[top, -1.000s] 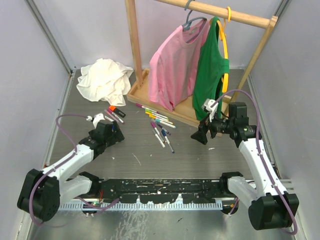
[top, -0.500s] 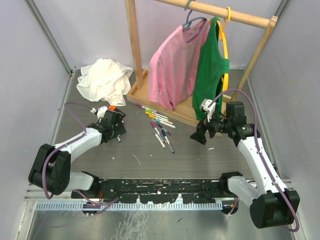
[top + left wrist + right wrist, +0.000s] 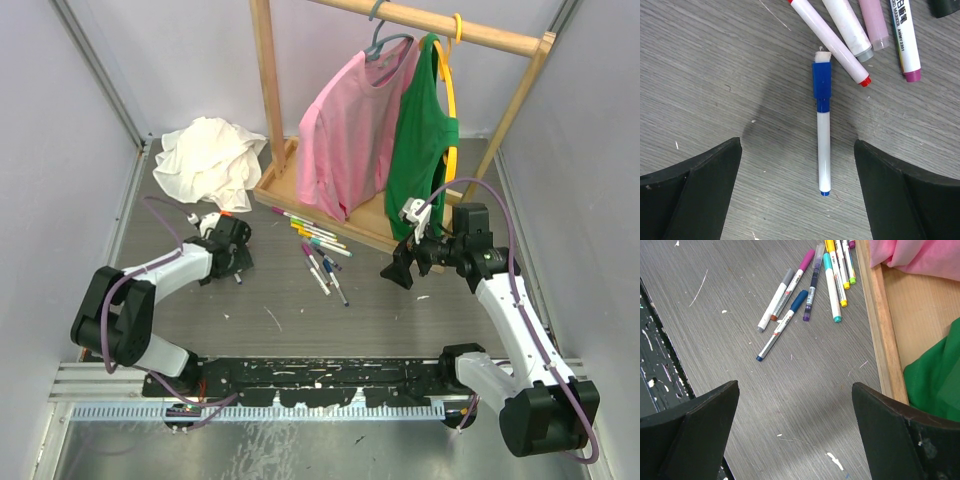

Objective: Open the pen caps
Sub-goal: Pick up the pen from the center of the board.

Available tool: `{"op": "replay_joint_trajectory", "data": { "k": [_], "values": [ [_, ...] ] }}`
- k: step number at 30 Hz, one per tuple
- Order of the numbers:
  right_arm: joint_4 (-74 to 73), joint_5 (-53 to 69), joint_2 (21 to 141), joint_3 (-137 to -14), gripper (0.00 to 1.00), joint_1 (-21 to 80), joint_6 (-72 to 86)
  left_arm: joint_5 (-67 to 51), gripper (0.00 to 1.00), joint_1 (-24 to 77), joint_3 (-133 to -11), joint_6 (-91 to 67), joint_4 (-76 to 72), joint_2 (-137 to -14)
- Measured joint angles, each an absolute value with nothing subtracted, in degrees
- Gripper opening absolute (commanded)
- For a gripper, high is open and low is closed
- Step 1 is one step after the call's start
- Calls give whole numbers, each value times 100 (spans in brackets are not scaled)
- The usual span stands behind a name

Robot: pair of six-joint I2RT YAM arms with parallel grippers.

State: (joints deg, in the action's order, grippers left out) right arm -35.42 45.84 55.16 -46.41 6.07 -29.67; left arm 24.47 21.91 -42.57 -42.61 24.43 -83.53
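In the left wrist view a slim white pen point(image 3: 823, 150) with a blue pen cap point(image 3: 822, 82) lies on the grey table, pointing away from me. My left gripper point(image 3: 797, 182) hangs open above it, with the pen's near end between the fingers and touching neither. Beyond it lie several more pens point(image 3: 840, 42) with red and purple ends. From above, the left gripper point(image 3: 230, 258) sits at the left pen group point(image 3: 233, 229). My right gripper point(image 3: 397, 272) is open and empty, right of the middle group of pens point(image 3: 320, 252); its wrist view shows those pens point(image 3: 805, 290) ahead.
A wooden clothes rack base point(image 3: 300, 205) stands behind the pens, with a pink shirt point(image 3: 350, 130) and a green shirt point(image 3: 425, 140) hanging. Its edge point(image 3: 880, 315) runs close on the right gripper's right. A crumpled white cloth point(image 3: 208, 160) lies at the back left.
My left arm has swung forward and a little right, bringing its gripper over the left pen group. The right arm has barely shifted. Both grippers stayed open.
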Motion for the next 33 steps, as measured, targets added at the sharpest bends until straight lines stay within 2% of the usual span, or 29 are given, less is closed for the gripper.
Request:
{"op": "replay_joint_trajectory", "data": {
  "k": [2, 7, 11, 22, 33],
  "values": [
    [-3542, 4584, 5516, -4641, 100, 607, -2967, 2449, 89, 2191, -4316, -4261, 2491, -8425],
    [-3542, 4587, 5516, -4641, 100, 633, -2967, 2447, 61, 2191, -4431, -4252, 2545, -8532],
    [-3542, 4587, 5516, -4641, 100, 633, -2967, 2447, 48, 2191, -4451, -4259, 2565, -8556],
    [-3542, 4591, 5516, -4641, 100, 644, -2967, 2392, 29, 2180, -4451, -4237, 2576, -8580],
    [-3542, 4595, 5513, -4641, 100, 644, -2967, 1949, 23, 1900, -4416, -4206, 2364, -8597]
  ]
}}
